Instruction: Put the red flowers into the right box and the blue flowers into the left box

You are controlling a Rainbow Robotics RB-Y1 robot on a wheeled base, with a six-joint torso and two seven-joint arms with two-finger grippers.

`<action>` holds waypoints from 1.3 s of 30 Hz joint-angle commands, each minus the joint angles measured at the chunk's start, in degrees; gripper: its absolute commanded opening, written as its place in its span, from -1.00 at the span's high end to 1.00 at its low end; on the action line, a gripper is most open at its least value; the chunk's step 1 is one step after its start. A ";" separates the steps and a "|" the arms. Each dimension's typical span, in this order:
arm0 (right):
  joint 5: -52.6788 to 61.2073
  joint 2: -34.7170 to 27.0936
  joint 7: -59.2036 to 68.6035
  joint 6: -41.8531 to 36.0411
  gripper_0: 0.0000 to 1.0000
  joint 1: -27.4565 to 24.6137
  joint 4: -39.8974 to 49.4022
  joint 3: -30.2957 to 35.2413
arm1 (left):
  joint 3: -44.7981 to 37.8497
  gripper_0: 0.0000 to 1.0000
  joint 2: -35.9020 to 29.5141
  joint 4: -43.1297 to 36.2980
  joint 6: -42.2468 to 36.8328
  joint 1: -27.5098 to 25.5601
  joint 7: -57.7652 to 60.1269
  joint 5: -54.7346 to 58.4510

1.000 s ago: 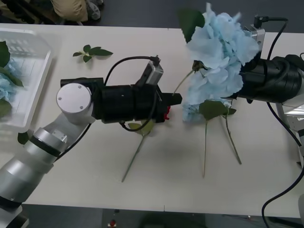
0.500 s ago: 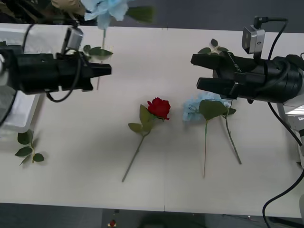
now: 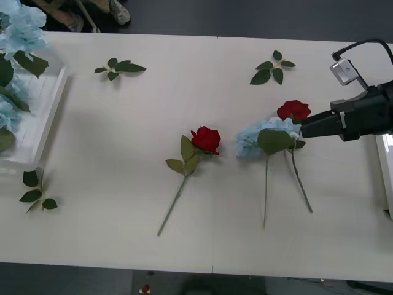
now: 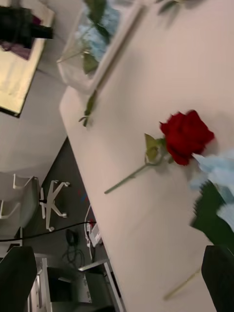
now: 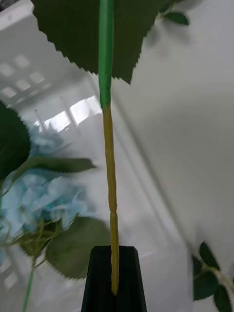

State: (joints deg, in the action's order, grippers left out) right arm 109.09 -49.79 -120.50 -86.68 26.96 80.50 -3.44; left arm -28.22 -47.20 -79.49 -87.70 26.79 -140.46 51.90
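Over the left box [image 3: 52, 117], at the table's far left, hangs a blue flower [image 3: 21, 29]. My left gripper [image 5: 114, 256] is shut on its thin stem [image 5: 109, 161], above the box's slotted white wall [image 5: 58, 92] and the blue flowers [image 5: 44, 200] lying inside. One red flower [image 3: 206, 139] lies mid-table. A second red flower [image 3: 293, 110] lies against a blue flower [image 3: 263, 136] just in front of my right gripper [image 3: 305, 127]. That gripper [image 4: 119, 256] is open, with the mid-table red flower [image 4: 186, 135] and the blue flower [image 4: 219, 170] ahead of it. The right box's rim [image 3: 385, 175] is at the right edge.
Loose green leaf sprigs lie at the back left [image 3: 120, 66], at the back right [image 3: 270, 69] and beside the left box's near corner [image 3: 35, 192]. The table's front edge runs along the bottom of the front view.
My left arm has swung left out of the front view, carrying the blue flower to the left box. My right gripper has drawn back to the right, uncovering a second red flower.
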 commanded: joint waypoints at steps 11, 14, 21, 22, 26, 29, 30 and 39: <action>-15.22 -4.08 17.05 23.75 -1.00 1.96 1.15 -14.76 | 6.08 0.98 -1.67 3.29 3.06 -0.69 2.91 -30.19; -19.00 -3.47 20.04 28.67 -1.00 1.96 1.06 -17.92 | 7.83 -0.47 -1.76 6.54 8.24 -0.69 2.91 -32.13; -26.82 -0.04 21.62 31.75 -1.00 2.13 -2.89 -19.50 | 8.54 -1.00 -1.67 7.69 10.62 -0.60 2.91 -31.25; -27.70 0.40 21.36 31.84 -1.00 2.22 -3.60 -19.50 | 8.54 -1.00 -1.67 7.69 10.62 -0.60 2.83 -30.54; -31.65 3.30 21.10 33.33 -1.00 2.31 -5.71 -19.50 | 5.55 -1.00 -1.67 7.16 7.37 -0.60 -1.57 -18.06; -33.76 5.06 21.18 34.39 -1.00 2.22 -6.76 -19.50 | 0.72 -1.00 -1.67 7.16 0.77 -0.16 -5.44 -1.19; -34.64 5.85 21.36 34.48 -1.00 2.31 -7.11 -19.50 | -0.25 -1.00 -1.76 7.16 -1.34 -0.16 -5.61 5.49; -41.41 9.54 21.10 35.62 0.66 2.22 -8.69 -19.50 | 6.34 -1.00 -1.32 6.72 -12.59 0.81 2.39 53.66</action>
State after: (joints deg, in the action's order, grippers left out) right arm 67.97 -41.43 -99.97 -50.74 28.17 71.74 -22.81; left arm -27.14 -47.72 -71.07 -98.76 26.78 -144.19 100.71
